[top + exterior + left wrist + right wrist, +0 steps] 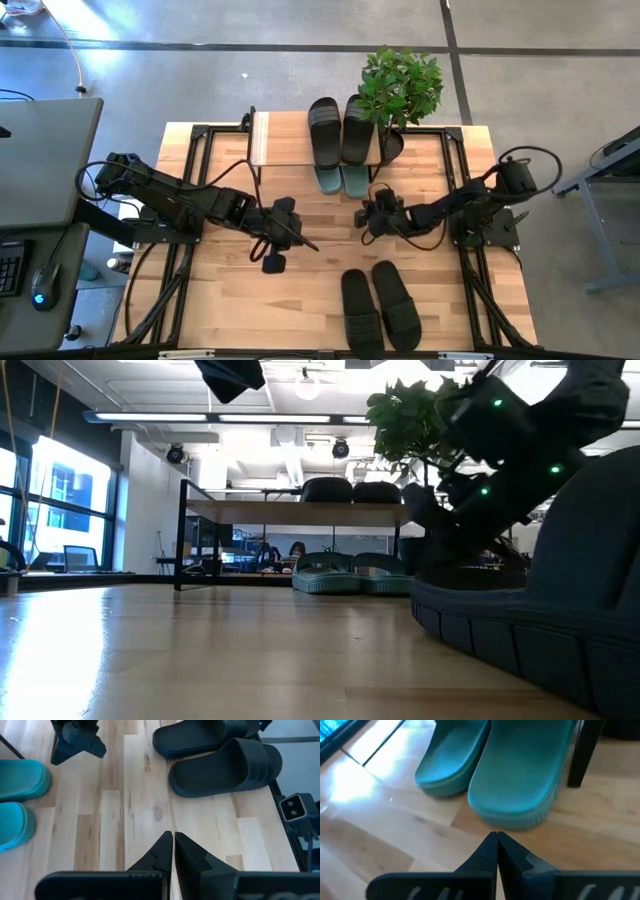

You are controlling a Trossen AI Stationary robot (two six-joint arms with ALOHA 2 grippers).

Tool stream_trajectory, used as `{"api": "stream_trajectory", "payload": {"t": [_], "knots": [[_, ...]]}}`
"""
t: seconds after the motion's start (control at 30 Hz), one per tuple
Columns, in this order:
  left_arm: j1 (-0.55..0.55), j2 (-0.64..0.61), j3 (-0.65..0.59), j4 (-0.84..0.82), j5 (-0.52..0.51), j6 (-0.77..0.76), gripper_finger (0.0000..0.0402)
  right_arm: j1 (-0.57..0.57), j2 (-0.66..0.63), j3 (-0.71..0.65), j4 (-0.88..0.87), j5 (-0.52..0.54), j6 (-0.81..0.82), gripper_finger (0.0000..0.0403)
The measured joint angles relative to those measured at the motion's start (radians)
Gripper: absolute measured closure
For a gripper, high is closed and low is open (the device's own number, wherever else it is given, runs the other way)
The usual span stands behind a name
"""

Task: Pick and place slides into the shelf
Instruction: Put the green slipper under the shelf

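Where the bench (300, 290) is seen from above, pale wooden planks are shown in a black metal frame, set on a grey concrete floor (250, 60) crossed by dark lines. A grey desk (40, 160) with a mouse (40, 290) is seen beside the bench on the left arm's side. In the low view, a bright office room with ceiling lights and large windows is seen beyond the bench.

The shelf (285, 138) is placed at the far edge of the bench, with a light plank top and thin black legs. One black pair of slides (340, 130) is laid side by side on its top, next to a potted plant (400, 90). The sage-green pair (340, 180) is tucked under the shelf, its rounded ends sticking out toward the arms; thick ridged soles are shown in the right wrist view. The second black pair (380, 305) is laid on the bench well apart from the shelf, near the front edge, with wide ribbed straps.

The left gripper (290, 235) is held over the open bench in front of the shelf, its fingers pressed together on nothing. The right gripper (368, 215) is held just in front of the green pair, its fingers likewise closed and empty.
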Motion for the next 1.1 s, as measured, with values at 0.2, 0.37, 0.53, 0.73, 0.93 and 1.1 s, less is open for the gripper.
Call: {"api": "stream_trajectory", "payload": {"t": [0.2,0.37,0.53,0.73,0.93,1.1], "knots": [[0.000,0.000,0.000,0.001,-0.015,-0.003,0.0394,-0.072,0.000,0.000,0.104,-0.079,-0.119,0.0403],[0.000,0.000,0.000,0.001,-0.015,-0.003,0.0394,-0.131,0.000,0.000,0.106,-0.130,-0.128,0.0403],[0.000,0.000,0.000,0.001,-0.015,-0.004,0.0394,-0.164,0.000,0.000,0.107,-0.215,-0.148,0.0403],[0.000,0.000,0.000,0.002,-0.015,-0.004,0.0394,-0.166,0.001,0.000,0.104,-0.268,-0.139,0.0403],[0.000,0.000,0.000,0.002,-0.015,-0.012,0.0394,-0.163,0.001,0.001,0.136,-0.259,-0.180,0.0403],[0.000,0.000,0.000,0.002,-0.015,-0.014,0.0394,-0.165,0.001,0.002,0.072,-0.286,-0.159,0.0403]]}}
